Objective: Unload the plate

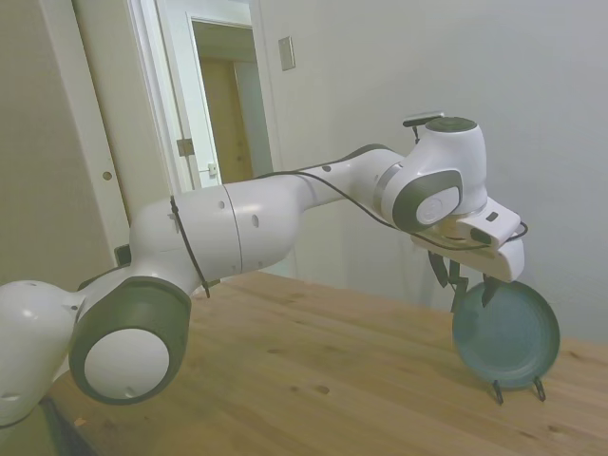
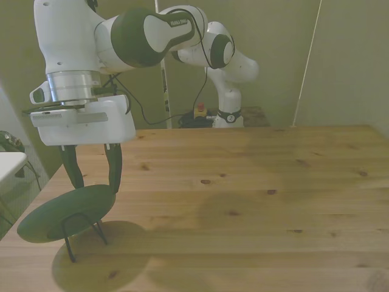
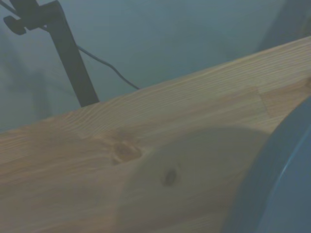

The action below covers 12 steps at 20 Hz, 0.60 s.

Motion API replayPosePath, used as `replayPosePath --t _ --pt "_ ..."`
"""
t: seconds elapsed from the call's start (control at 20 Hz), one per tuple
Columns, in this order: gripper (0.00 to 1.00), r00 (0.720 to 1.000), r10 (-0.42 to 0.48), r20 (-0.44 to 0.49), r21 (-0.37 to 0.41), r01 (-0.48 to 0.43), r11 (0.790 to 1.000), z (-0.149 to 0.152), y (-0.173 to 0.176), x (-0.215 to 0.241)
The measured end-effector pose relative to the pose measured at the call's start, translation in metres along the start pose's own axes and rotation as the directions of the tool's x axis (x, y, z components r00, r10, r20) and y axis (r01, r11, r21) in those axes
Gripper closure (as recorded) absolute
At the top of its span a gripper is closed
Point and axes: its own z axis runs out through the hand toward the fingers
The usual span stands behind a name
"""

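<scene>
**Tool lowered astride the plate rim, grasp not yet made**

The round, matte teal plate (image 1: 505,334) stands nearly upright, leaning back in a thin black wire stand (image 1: 518,389) near the end of the pale wooden surface (image 1: 313,370); in the front view it sits at the front view's left, close to the near edge. It has not been lifted — its lower rim is seated in the stand, whose feet are planted on the wood.

The white arm's two-finger tool (image 2: 93,177) hangs directly above the plate's upper rim, pointing down. Its dark fingers (image 2: 113,172) are spread apart, with a clear gap between them, and their tips sit at about the height of the rim's top. From the front view one finger seems to be on each side of the rim, though whether either tip touches the plate is hard to say at this angle. The wrist view shows only a blurred teal edge of the plate (image 3: 286,184) against the wood grain.

This looks like the approach-to-grasp step of unloading. The next move calls for a short further descent so the rim sits well between the fingers, then closing on it firmly. After that the lift should go up and slightly away from the stand's lean, so the plate clears the wire prongs without dragging the light stand along or tipping it over.
</scene>
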Motion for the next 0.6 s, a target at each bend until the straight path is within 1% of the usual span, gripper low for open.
replayPosePath --t 0.3,0.6 --pt "1.00 1.000 0.008 0.001 0.007 -0.008 1.000 0.014 0.003 0.000" --pt "1.00 1.000 0.015 -0.019 0.034 -0.014 0.999 0.020 0.002 0.001"
